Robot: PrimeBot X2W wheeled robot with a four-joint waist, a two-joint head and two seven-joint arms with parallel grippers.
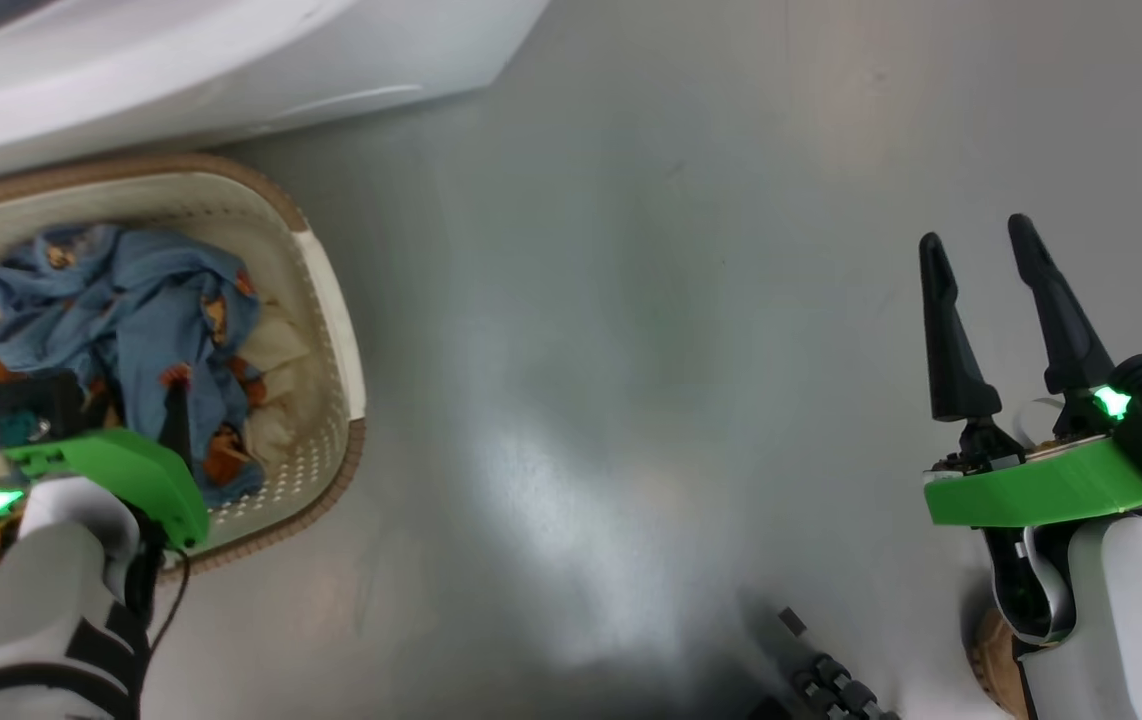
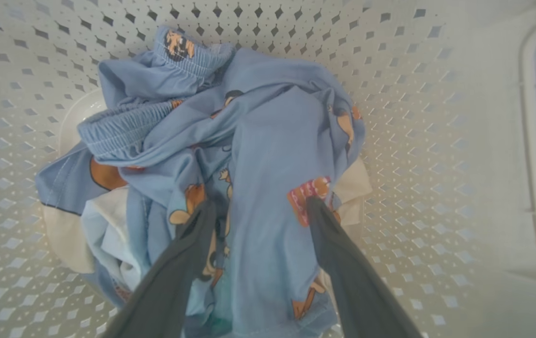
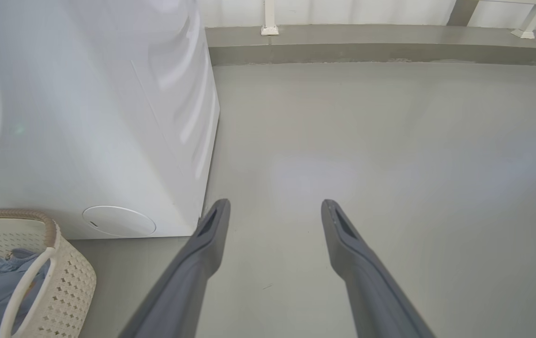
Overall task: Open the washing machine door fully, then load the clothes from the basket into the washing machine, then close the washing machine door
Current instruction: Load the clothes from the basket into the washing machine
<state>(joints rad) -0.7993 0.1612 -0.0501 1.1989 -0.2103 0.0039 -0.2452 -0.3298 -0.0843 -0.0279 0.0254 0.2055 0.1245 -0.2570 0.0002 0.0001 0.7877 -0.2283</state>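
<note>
the left claw (image 2: 259, 204) stands wide open inside the basket (image 2: 413, 141). its two dark fingertips are down on the clothes (image 2: 258, 141), one on either side of a raised blue fold, and it has hold of nothing yet. the right claw (image 1: 976, 238) is just as wide open and empty, hanging over bare floor (image 3: 390, 164) well apart from the basket.

the clothes lie heaped in the middle of the basket's bottom, with blue printed cloth on top and cream pieces tucked under at the sides. they look light, limp and a little slippery, so they will likely sag and trail. the fold between the fingers seems the best hold, taken deep. that fold runs lengthwise straight away from the claw, toward the elastic waistbands near the basket's far wall.

beyond, the basket stands on the floor just before the foot of the washing machine (image 3: 108, 117).
</note>
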